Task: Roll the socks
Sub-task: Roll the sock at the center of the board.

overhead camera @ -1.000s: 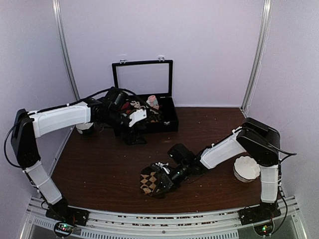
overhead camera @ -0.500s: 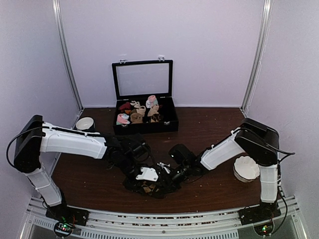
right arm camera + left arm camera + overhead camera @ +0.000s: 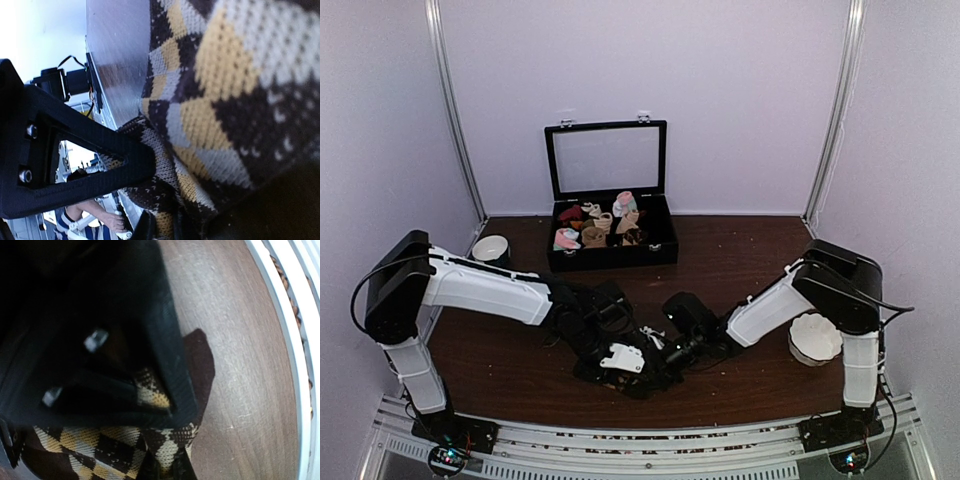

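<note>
The socks (image 3: 642, 381), dark brown with tan argyle diamonds, lie bunched near the table's front edge, mostly hidden under both grippers. My left gripper (image 3: 626, 366) presses down on them from the left. In the left wrist view the left gripper (image 3: 171, 413) is shut, with a fold of the socks (image 3: 102, 450) pinched at its fingertips. My right gripper (image 3: 663, 354) comes in from the right. In the right wrist view the right gripper (image 3: 161, 212) is shut on the socks (image 3: 225, 95), whose knit fills most of that view.
An open black case (image 3: 660, 247) holding several small sock rolls stands at the back centre. One white bowl (image 3: 491, 248) sits at the left, another white bowl (image 3: 815, 338) at the right by the right arm. The metal rail (image 3: 650, 445) runs just in front of the socks.
My left arm swung from the black case down to the socks at the front and shut its jaws on them. The right gripper kept its hold in place.
</note>
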